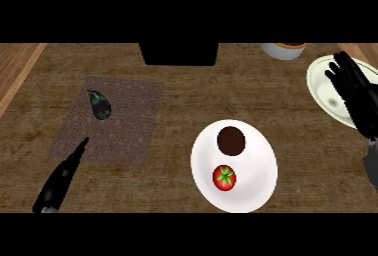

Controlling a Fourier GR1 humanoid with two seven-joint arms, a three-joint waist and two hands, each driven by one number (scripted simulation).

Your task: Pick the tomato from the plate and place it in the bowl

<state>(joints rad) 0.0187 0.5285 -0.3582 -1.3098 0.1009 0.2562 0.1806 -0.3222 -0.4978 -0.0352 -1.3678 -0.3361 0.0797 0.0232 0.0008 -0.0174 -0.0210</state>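
Note:
A red tomato [224,177] with a green stem lies on the near part of a white plate [255,155], beside a dark brown round item [231,140]. A pale bowl [322,86] sits at the right edge. My right hand [353,95] is over the bowl's right part, open with straight fingers pointing away, and hides that side of it. My left hand [63,176] shows at the lower left, open, fingers straight, nothing in it. Neither hand touches the tomato.
A dark eggplant [99,105] lies on a brown patterned mat [125,127] at the left. A black block [179,53] stands at the far middle. A white cup [283,49] sits at the far right. Light wood borders the counter's left edge.

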